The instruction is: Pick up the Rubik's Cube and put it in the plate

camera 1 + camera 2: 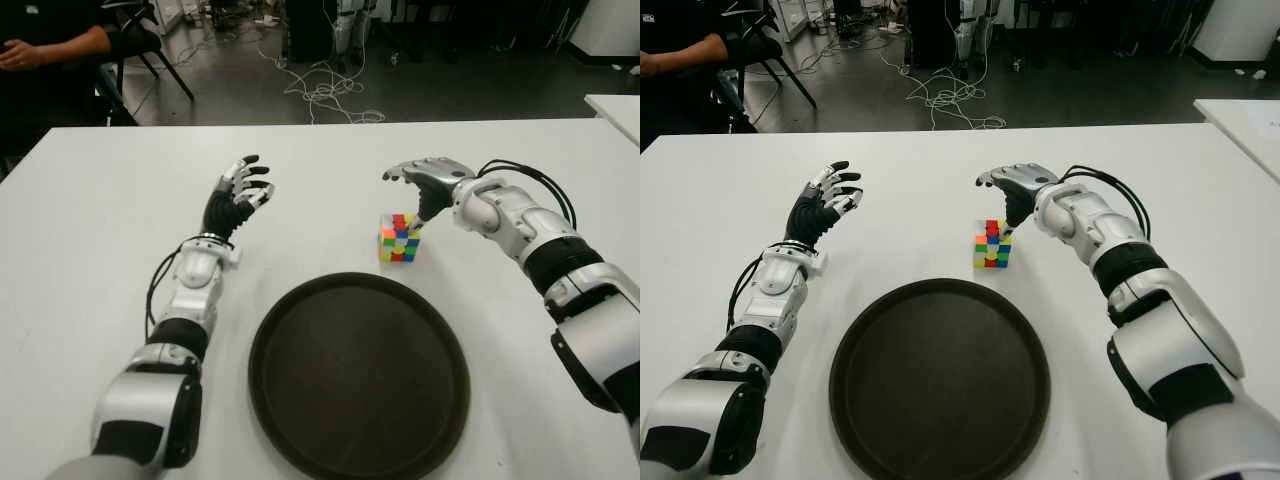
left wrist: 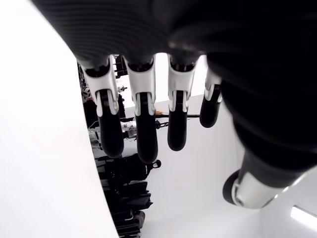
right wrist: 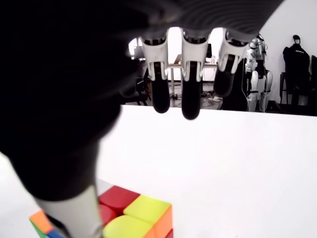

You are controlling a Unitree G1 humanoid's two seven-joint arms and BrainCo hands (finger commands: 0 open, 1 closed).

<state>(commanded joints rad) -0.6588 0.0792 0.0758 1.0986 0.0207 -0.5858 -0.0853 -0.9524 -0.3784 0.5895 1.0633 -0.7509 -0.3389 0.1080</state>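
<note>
While the Rubik's Cube (image 1: 400, 237) sits on the white counter (image 1: 90, 250) just beyond the far rim of the round dark plate (image 1: 300, 420), the right hand (image 1: 425, 183) hangs directly over and slightly behind it. Its fingers (image 3: 190, 94) are spread and arched forward past the cube, gripping nothing, and the thumb reaches down to the cube's top right edge, where it appears to touch. From the right wrist view, the cube's red, yellow and orange tiles show beneath the thumb, with bare counter ahead of the fingertips. Off to the left of the cube and well apart from it, the left hand (image 1: 238, 197) is raised above the counter with its fingers (image 2: 143, 129) loosely extended and empty. A person's forearm (image 1: 55, 48) shows at the far left corner, beyond the counter.
</note>
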